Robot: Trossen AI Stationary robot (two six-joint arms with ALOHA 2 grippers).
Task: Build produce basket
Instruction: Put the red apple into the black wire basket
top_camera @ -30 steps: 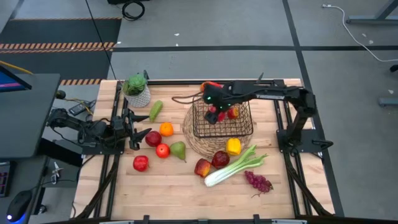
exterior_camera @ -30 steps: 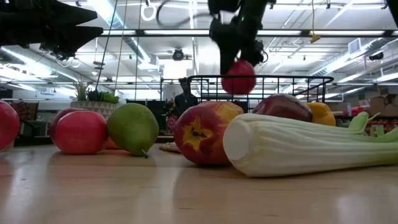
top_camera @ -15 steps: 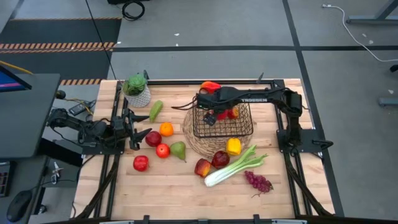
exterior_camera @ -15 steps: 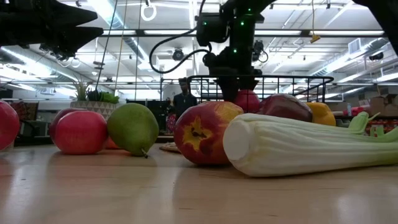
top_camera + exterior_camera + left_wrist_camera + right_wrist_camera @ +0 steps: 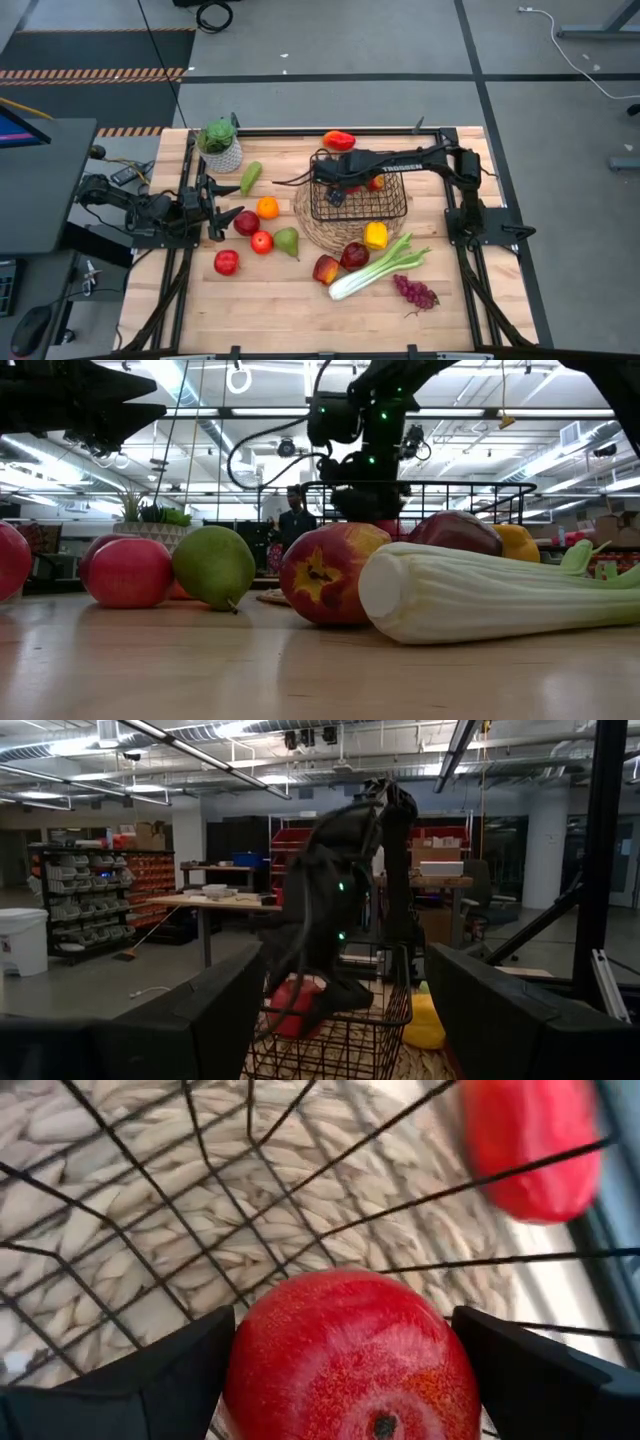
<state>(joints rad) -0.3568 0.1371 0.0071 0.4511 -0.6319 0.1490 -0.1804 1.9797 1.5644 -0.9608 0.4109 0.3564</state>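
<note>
A wooden table is carrying the whole job, with most of the produce lying loose on it around a round woven mat. On that mat is sitting the black wire basket, reached into by the right arm, whose right gripper is hanging low inside with its fingers spread wide on either side of a red apple still held between them, being lowered into the basket. A second reddish fruit is lying in the basket beside it. The left gripper is waiting at the table's left edge, fingers partly apart and holding nothing. Judging by the spread, the work is barely begun: the celery, purple grapes, yellow pepper, green pear, orange, several red apples and a red pepper behind the basket are all waiting outside it. The potted plant is standing apart.
</note>
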